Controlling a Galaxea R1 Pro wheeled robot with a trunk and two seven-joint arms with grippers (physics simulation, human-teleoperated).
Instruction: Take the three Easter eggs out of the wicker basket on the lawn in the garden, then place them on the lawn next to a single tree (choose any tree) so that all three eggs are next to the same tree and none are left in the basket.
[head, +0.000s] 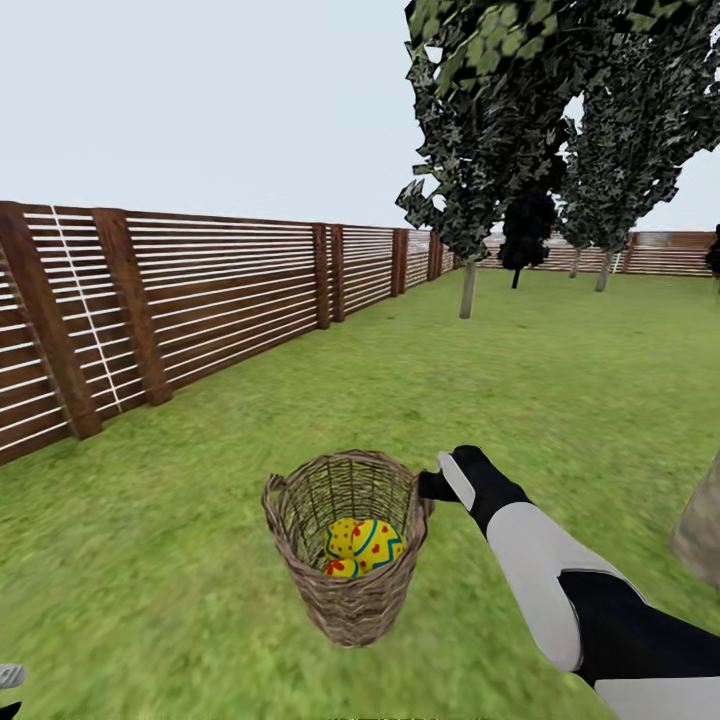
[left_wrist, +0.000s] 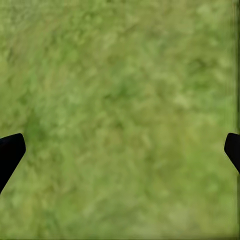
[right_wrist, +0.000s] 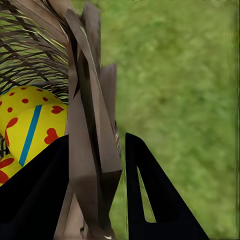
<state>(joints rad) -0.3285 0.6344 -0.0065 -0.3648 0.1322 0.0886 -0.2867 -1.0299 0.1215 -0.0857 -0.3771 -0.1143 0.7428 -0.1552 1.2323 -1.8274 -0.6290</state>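
Right wrist view: right claw clamped astride wicker basket rim at 3 o'clock; eggs inside; left claw apart over lawn.

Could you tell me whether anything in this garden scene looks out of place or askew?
One oddity: the right gripper straddles the wicker basket rim rather than an egg. The Easter eggs lie inside the upright basket held above the lawn; nothing has spilled.

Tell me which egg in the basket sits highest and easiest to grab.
The Easter egg with the blue wavy band, on the side of the wicker basket nearer the right gripper; the red-dotted egg sits beside it, another lower.
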